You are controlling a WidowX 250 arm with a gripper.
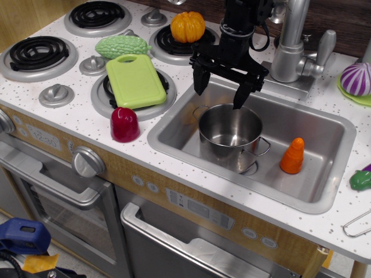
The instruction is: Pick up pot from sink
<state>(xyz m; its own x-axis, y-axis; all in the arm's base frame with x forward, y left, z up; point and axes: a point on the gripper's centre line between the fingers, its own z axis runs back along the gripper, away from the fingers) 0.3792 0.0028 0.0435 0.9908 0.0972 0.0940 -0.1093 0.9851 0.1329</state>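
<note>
In the single overhead-angled view, the small shiny stainless-steel cylindrical pot [230, 136] stands upright in the left half of the rectangular silver-grey metal sink [324, 182], mouth up and apparently empty, with one thin wire loop handle pointing toward the front right and a second just visible at its rear left rim. That upright, open pose leaves the rim exposed from above, which suits a grasp on the wall. The black two-fingered end effector [221, 97] hangs directly above the rear of the pot, its fingers spread wide and pointing down, holding nothing; one fingertip sits near the rear rim and the other lies left of the pot, over the sink's back edge. I judge it is lining up to descend, though which part it will close on cannot be told. To the right of the pot, well apart from it but in the same basin, an orange plastic carrot [293, 156] stands on end, leaving room for the lift. Behind the pot rises the grey toy tap [293, 43]. Left of the pot, out on the white speckled desk [69, 116], a dark red rounded toy [124, 124] is nearest, with a light green cutting board [135, 80] lying across a burner beyond it. No brand, label or legible writing shows; the panel markings below the pot are too faint to read.
</note>
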